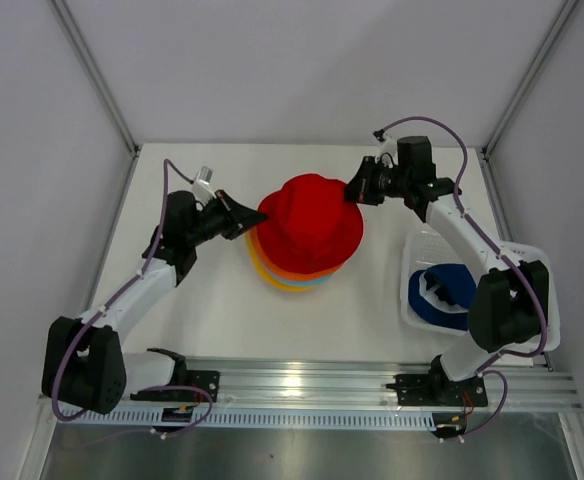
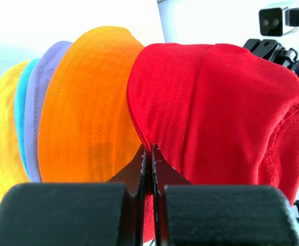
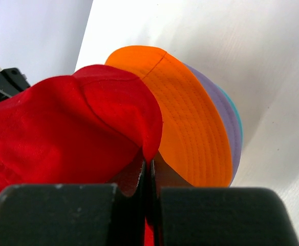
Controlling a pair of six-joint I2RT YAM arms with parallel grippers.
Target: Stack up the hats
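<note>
The left gripper [image 1: 244,217] and right gripper [image 1: 358,190] pinched opposite brim edges of the red bucket hat [image 1: 310,215], spreading it over the orange hat [image 2: 88,113] mid-table [image 1: 222,320], likely to seat it squarely.

Red hat [image 1: 310,220], navy hat [image 1: 427,306]

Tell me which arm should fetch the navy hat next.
Right. The navy hat lies in the white basket beside the right arm, far from the left arm. Both the left hand and right hand are shut on the red hat brim, so it must let go first.
</note>
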